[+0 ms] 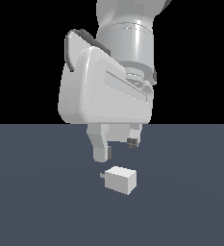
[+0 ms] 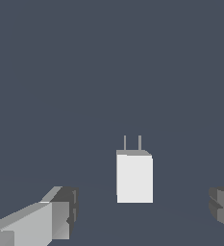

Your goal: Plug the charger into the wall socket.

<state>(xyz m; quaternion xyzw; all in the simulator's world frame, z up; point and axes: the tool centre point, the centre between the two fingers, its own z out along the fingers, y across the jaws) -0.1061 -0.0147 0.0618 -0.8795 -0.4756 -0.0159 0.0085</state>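
The charger (image 1: 120, 180) is seen lying on the flat blue-grey desk (image 1: 31, 202), just below the centre of the exterior view. It is a small off-white block, and a short stub (the prongs, as far as can be made out) is shown projecting from its face towards the exterior view's left. In the wrist view the charger (image 2: 134, 178) is placed right of centre in the lower half of the frame, and two thin grey prongs (image 2: 132, 142) are seen rising side by side from its upper edge.

The arm's large white wrist housing (image 1: 106, 81) is spread across the upper middle of the exterior view, against a black background. Beneath it the gripper (image 1: 117, 149) is held above the charger, clear of it, with a gap of desk visible between. The fingers (image 1: 100, 146) are spread wide apart and nothing is held between them. This is confirmed in the wrist view, where one finger (image 2: 60, 214) is seen at the lower left corner and the dark pad of the other (image 2: 223, 209) at the lower right edge, with the charger set between them but slightly nearer the left one, touched by neither.

The wall socket is not seen in either view.
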